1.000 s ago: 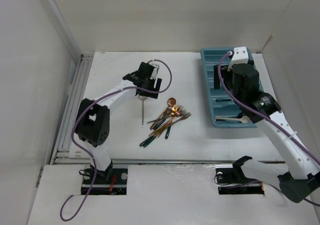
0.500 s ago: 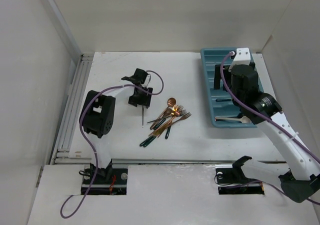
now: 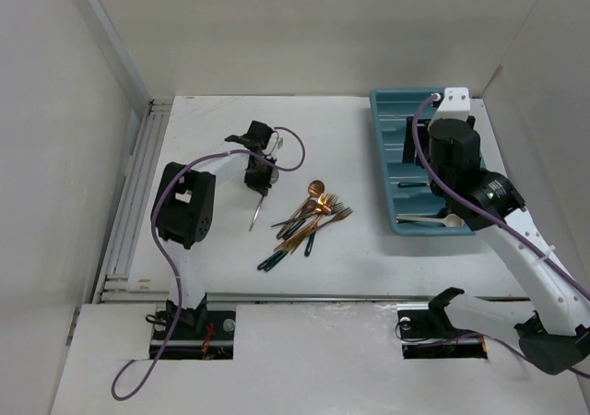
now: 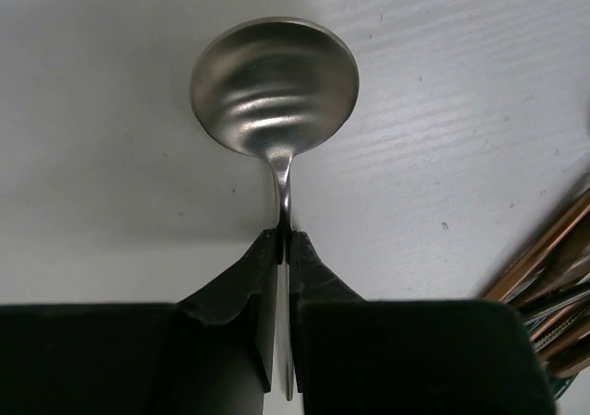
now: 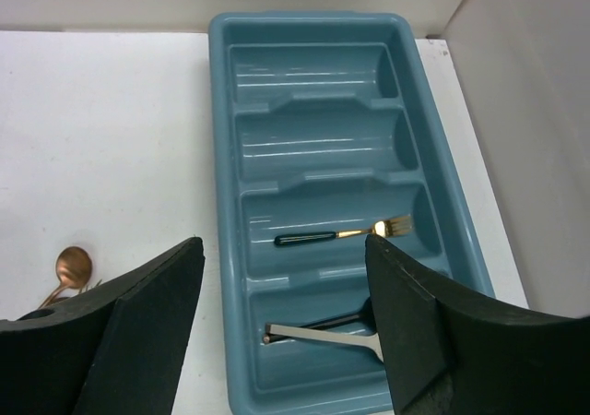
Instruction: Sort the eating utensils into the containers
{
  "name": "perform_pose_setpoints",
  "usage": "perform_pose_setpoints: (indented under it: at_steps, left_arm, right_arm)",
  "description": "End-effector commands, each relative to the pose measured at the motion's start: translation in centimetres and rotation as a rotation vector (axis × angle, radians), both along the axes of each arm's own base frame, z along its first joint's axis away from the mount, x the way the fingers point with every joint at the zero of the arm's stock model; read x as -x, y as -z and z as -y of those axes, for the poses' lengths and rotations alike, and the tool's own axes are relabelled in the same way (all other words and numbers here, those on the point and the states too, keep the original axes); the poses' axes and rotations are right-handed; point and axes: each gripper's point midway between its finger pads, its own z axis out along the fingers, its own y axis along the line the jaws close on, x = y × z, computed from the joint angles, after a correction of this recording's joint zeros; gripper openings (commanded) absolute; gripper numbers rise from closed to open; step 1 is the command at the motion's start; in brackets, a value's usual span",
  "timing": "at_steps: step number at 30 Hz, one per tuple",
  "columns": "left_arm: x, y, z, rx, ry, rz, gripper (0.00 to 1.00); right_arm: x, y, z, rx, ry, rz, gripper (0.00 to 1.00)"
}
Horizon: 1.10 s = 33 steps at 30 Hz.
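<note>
Since the earlier frame, the left gripper [image 3: 259, 179] has been shut on the silver spoon [image 3: 253, 214]. The spoon has been swung from pointing straight at the desk's near edge to slanting toward the near left corner. It is now clamped at its neck between the two black fingers [image 4: 241, 277], with the bowl [image 4: 274, 88] sticking out beyond them over the white desk [image 3: 212, 129]. Whether the bowl touches the desk cannot be told.

The pile of utensils [image 3: 309, 219] is left near the middle of the desk, just to the right of the held spoon. A copper spoon [image 3: 316, 187] is seen at the pile's far end.

The right gripper [image 5: 283, 254] is held above the teal tray [image 3: 380, 157], which lies at the far right corner of the desk. Its fingers are spread wide apart, and nothing is gripped between them. A fork [image 5: 341, 236] with a dark handle and gold tines is seen in the third slot from the tray's far end. A silver utensil [image 5: 318, 332] lies in the nearest slot, partly hidden by the right finger. The two far slots are seen bare.
</note>
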Motion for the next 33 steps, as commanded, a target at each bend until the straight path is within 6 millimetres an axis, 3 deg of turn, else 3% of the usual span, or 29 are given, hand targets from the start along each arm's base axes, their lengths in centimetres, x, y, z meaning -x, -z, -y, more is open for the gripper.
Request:
perform_pose_setpoints:
  at_steps: [1,2,4,5,7,8,9,11,12,14,15,18,19,22,24,25,27,30,33]
  left_arm:
    - [-3.1,-3.6,1.8,0.026,0.069,0.111,0.00]
    - [-5.9,-7.8,3.3,0.054,0.091,0.228,0.00]
    - [-8.0,-12.2,5.7,0.073,0.174,0.348,0.00]
    - [-9.2,-16.5,8.6,0.110,0.234,0.461,0.00]
    - [-9.0,-20.0,12.4,0.153,0.363,0.564,0.00]
    - [-7.8,-22.0,16.5,0.208,0.460,0.638,0.00]
    - [-6.7,-23.1,19.0,0.247,0.536,0.679,0.00]
    - [-4.3,-23.7,23.9,0.303,0.670,0.731,0.00]
    - [-2.0,-24.0,28.0,0.343,0.747,0.761,0.00]
    - [0.4,-24.3,31.7,0.402,0.818,0.782,0.00]
    - [2.1,-24.3,34.7,0.445,0.861,0.817,0.00]
    - [4.1,-25.7,38.9,0.559,0.902,0.875,0.00]
    - [4.9,-25.8,41.1,0.598,0.922,0.914,0.00]
    - [6.7,-25.2,44.9,0.640,0.955,1.007,0.00]
    - [7.3,-24.6,46.4,0.608,0.980,1.084,0.00]
    - [7.6,-22.7,47.3,0.590,0.997,1.085,0.00]
    - [8.7,-22.9,48.7,0.595,0.996,1.115,0.00]
    - [9.0,-20.3,49.2,0.565,1.001,1.060,0.00]
    - [8.5,-19.7,48.8,0.529,0.983,1.046,0.00]
  right_arm:
    - [0.7,-3.0,0.5,-0.043,0.019,0.082,0.75]
    - [0.7,-3.0,0.5,-0.043,0.019,0.082,0.75]
    - [1.5,-4.3,1.4,-0.053,0.034,0.119,0.74]
    - [1.9,-4.7,1.6,-0.051,0.033,0.129,0.74]
    - [2.7,-5.8,2.6,-0.058,0.056,0.163,0.74]
    - [3.7,-6.6,3.4,-0.074,0.071,0.194,0.74]
    - [4.3,-6.9,4.0,-0.078,0.081,0.204,0.72]
    - [5.4,-7.0,5.3,-0.073,0.119,0.213,0.72]
    - [6.4,-7.4,6.1,-0.083,0.130,0.231,0.72]
    - [7.6,-7.7,7.0,-0.079,0.146,0.232,0.72]
    - [8.5,-8.3,7.8,-0.094,0.156,0.254,0.72]
    - [9.9,-8.8,8.6,-0.102,0.157,0.266,0.72]
    - [10.3,-8.7,9.0,-0.089,0.166,0.261,0.72]
    - [11.9,-9.4,10.3,-0.076,0.174,0.263,0.72]
    - [12.6,-9.4,10.7,-0.061,0.172,0.255,0.72]
    - [13.2,-9.4,11.1,-0.059,0.172,0.252,0.72]
    - [13.8,-9.4,11.6,-0.046,0.170,0.248,0.72]
    - [15.1,-9.6,12.5,-0.048,0.181,0.253,0.72]
    - [16.3,-9.7,13.4,-0.063,0.193,0.276,0.72]
